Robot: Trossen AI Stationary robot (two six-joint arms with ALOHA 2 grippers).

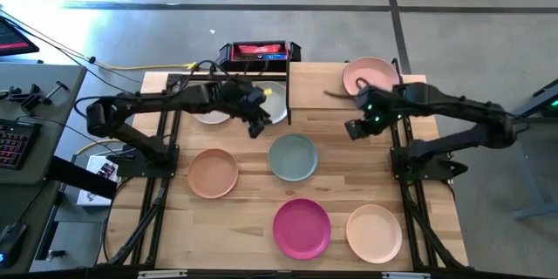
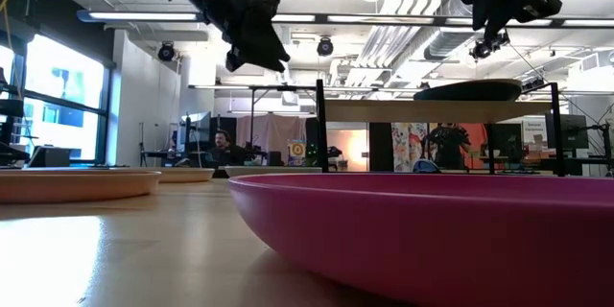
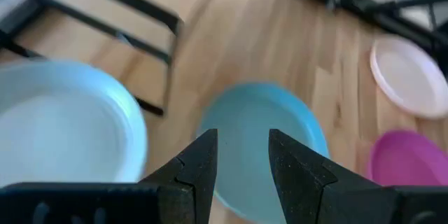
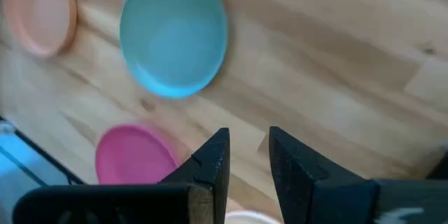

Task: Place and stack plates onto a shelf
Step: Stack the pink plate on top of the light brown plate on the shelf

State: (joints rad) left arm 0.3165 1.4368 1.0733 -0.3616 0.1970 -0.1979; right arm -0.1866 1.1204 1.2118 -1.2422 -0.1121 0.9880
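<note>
Two empty grippers, between plates.
We hold the left gripper [image 1: 258,127] and right gripper [image 1: 355,129] parted; next we lower onto the green plate [image 1: 292,157].

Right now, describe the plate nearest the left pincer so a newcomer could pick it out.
On the wooden tabletop, look to the middle, just in front of the raised shelf. The sage green plate lies flat there, with the open left pincer hovering just behind it. It is the only green plate, between a peach plate and a magenta plate.

Magenta plate [image 1: 302,227], sage plate [image 1: 293,157]
</note>
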